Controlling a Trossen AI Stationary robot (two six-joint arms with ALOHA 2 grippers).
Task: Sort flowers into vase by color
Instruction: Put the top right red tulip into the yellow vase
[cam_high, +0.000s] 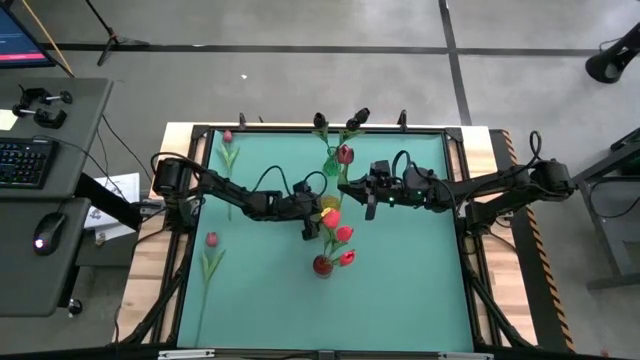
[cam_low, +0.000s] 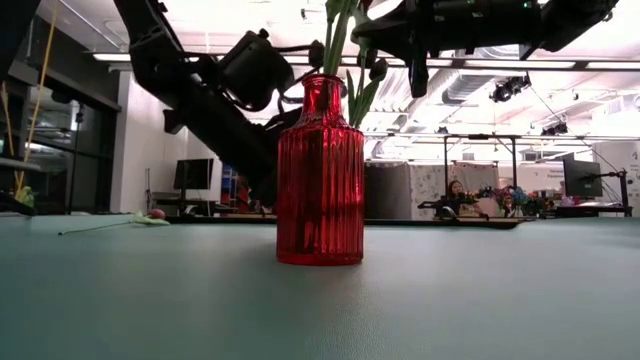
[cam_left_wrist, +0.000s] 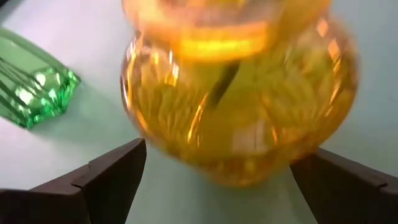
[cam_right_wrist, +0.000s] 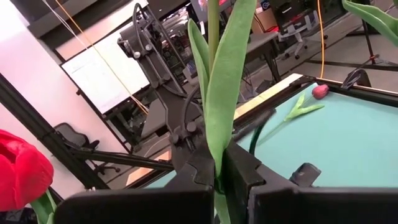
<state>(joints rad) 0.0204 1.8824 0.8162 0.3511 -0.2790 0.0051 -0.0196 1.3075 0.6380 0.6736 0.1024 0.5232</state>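
Sorting partly done: red tulips (cam_high: 338, 238) are seen standing in the red vase (cam_low: 320, 175) at centre frame of the high view, while others remain loose on the mat (cam_high: 400, 270).

One maroon tulip (cam_high: 344, 155) is held by its stem in the closed right gripper (cam_high: 350, 183), just above centre. The left gripper (cam_high: 312, 214) is spread wide around the yellow vase (cam_left_wrist: 239, 93), nothing pinched. A pink tulip (cam_high: 228, 140) lies at upper left of the mat, another (cam_high: 211, 242) at lower left; a green vase (cam_left_wrist: 34, 84) is seen beside the yellow one. No readable brand, label or writing is found anywhere.
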